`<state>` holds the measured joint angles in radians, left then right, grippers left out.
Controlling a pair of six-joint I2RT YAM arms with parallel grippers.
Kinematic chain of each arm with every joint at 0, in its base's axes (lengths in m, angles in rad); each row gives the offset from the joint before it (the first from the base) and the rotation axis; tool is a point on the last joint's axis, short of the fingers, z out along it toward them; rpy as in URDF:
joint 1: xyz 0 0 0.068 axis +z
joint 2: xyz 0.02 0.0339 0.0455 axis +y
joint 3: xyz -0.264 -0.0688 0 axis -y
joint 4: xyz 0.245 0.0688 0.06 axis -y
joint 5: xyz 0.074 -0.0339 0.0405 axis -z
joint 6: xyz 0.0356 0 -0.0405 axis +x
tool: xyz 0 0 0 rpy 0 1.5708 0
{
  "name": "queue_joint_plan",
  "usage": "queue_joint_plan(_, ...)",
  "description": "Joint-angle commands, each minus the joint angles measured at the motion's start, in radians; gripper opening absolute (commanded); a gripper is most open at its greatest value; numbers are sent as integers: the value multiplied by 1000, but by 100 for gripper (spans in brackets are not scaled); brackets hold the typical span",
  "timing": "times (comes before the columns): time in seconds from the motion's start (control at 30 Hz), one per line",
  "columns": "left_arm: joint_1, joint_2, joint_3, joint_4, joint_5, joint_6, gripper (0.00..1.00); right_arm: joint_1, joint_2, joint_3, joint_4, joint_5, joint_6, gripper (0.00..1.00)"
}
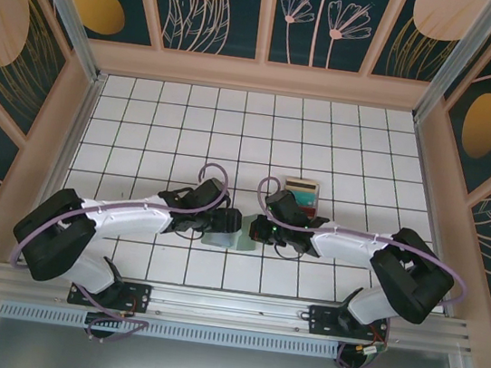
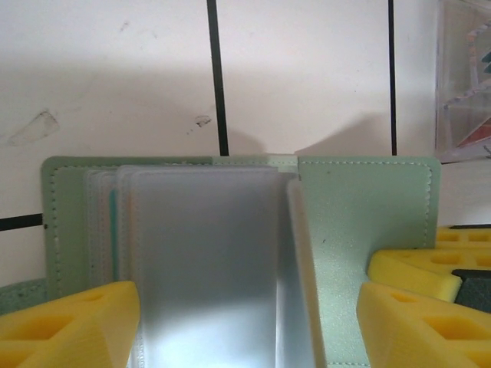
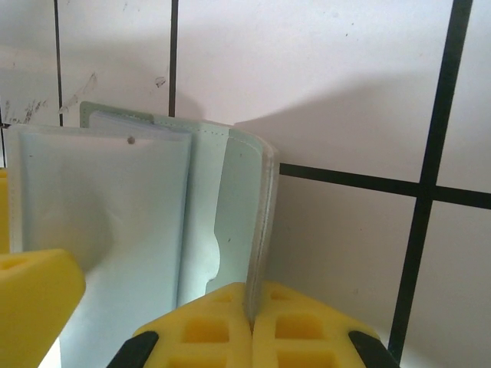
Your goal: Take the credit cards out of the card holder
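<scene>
The grey-green card holder (image 2: 360,230) lies open on the tiles between both arms, seen from above as card holder (image 1: 223,233). Its pale translucent sleeves (image 2: 203,253) face up, and a thin teal card edge (image 2: 113,222) shows inside them at the left. My left gripper (image 2: 249,307) is open and straddles the sleeves, one yellow finger on each side. My right gripper (image 3: 251,295) is shut on the raised edge of the holder's panel (image 3: 259,222), which stands tilted up. A reddish card (image 1: 302,186) lies in the clear tray.
The small clear plastic tray (image 1: 303,194) sits just beyond the right gripper, and it shows as the tray (image 2: 464,77) at the upper right of the left wrist view. The white tiled floor (image 1: 235,128) stretches to the patterned walls. Both arms crowd the near centre.
</scene>
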<state>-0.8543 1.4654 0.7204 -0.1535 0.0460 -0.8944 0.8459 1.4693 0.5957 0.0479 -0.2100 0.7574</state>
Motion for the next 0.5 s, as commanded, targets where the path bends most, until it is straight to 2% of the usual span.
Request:
queue_joint_plan(0.0,1,16,-15,21,26,8,75,1,10,19,6,-12,-8,0)
queue_joint_plan(0.13,1,41,-18,9,27,8,75,2,9,19,10,-14,-7,0)
queue_joint_plan(0.3,1,29,-21,-31,-24,-8,74,1,9,16,10,-14,-5,0)
queue_joint_plan(0.47,1,46,-26,-5,22,8,74,1,13,17,15,-17,-4,0)
